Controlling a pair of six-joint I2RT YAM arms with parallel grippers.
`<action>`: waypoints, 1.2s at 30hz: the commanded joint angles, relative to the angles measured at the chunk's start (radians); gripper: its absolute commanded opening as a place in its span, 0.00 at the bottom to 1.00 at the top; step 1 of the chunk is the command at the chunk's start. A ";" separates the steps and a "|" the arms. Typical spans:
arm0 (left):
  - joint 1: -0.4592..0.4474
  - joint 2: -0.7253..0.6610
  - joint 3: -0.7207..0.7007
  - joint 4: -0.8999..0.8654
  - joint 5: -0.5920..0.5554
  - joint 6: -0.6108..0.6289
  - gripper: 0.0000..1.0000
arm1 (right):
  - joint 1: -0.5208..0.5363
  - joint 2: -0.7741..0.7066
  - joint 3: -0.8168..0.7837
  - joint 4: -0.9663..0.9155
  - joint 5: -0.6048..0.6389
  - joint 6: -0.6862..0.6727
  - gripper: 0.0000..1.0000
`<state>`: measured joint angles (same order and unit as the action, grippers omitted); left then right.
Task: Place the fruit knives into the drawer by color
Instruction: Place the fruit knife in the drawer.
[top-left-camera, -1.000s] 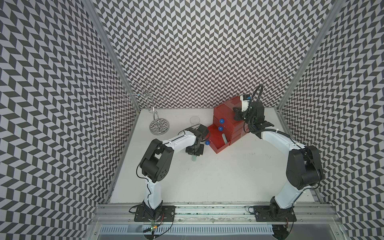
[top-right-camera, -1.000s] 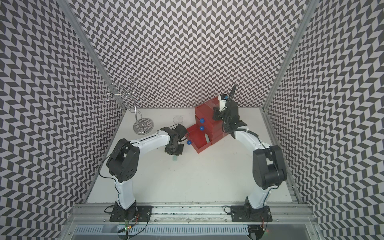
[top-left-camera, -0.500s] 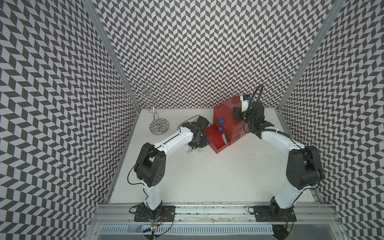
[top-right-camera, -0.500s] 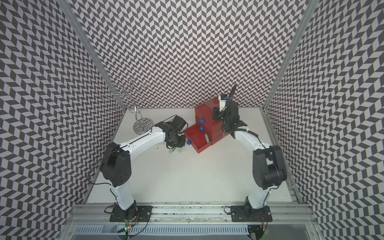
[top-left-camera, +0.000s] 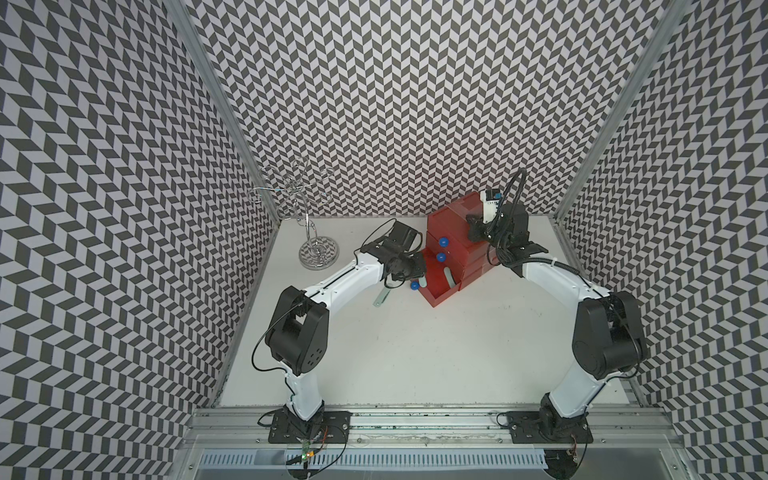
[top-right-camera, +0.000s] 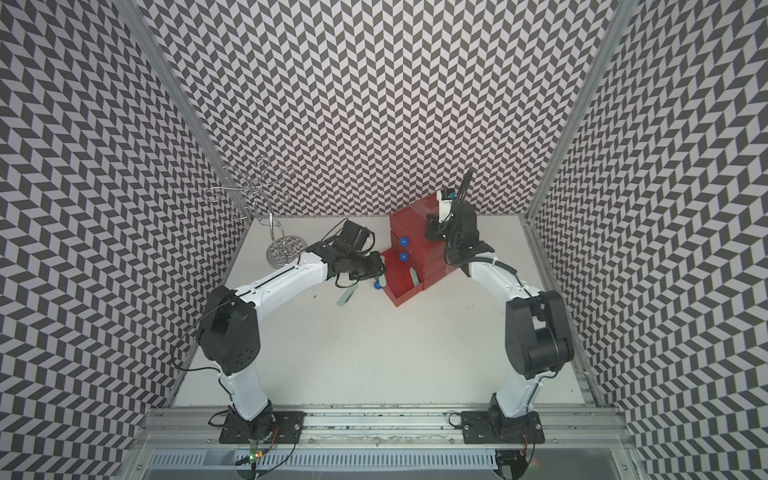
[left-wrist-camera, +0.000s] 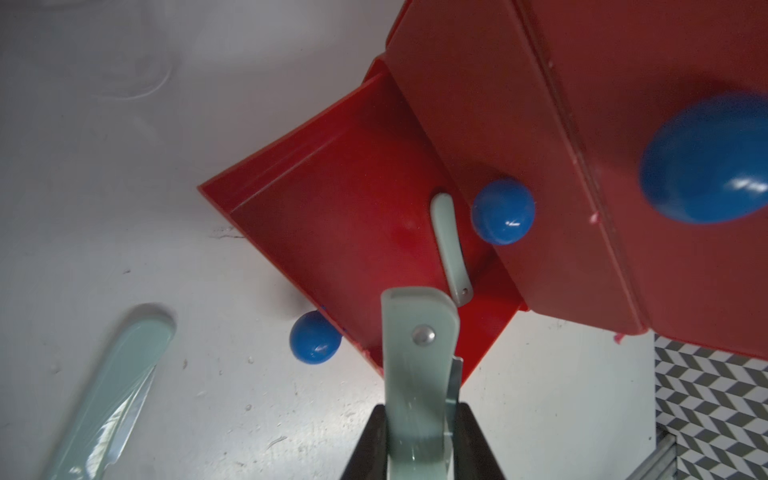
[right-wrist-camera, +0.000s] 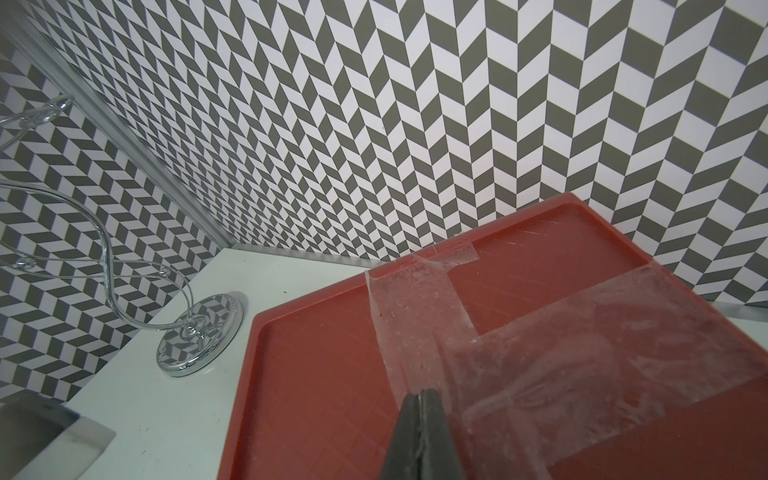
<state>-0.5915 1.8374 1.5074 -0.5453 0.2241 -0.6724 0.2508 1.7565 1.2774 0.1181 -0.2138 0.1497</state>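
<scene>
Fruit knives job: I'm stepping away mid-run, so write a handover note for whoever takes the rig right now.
Left tool: shut on the held mint knife, hanging over the edge of the open bottom drawer.
Right tool: shut, empty, tip at the taped top of the red drawer box.
Done: the stored mint knife lies in that drawer.
Left: drop the held one in, then fetch the loose mint knife from the table beside the drawer. Upper two drawers look shut, contents hidden; no other colours in view.
</scene>
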 joint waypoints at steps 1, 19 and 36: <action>0.007 0.018 -0.001 0.109 0.055 -0.055 0.23 | 0.007 0.196 -0.142 -0.445 -0.041 0.051 0.00; 0.002 0.170 0.057 0.162 0.083 -0.090 0.23 | 0.007 0.197 -0.144 -0.445 -0.041 0.049 0.00; -0.004 0.214 0.057 0.163 0.075 -0.089 0.25 | 0.007 0.202 -0.142 -0.442 -0.045 0.051 0.00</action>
<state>-0.5892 2.0308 1.5375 -0.3977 0.2951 -0.7609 0.2508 1.7565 1.2774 0.1181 -0.2142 0.1497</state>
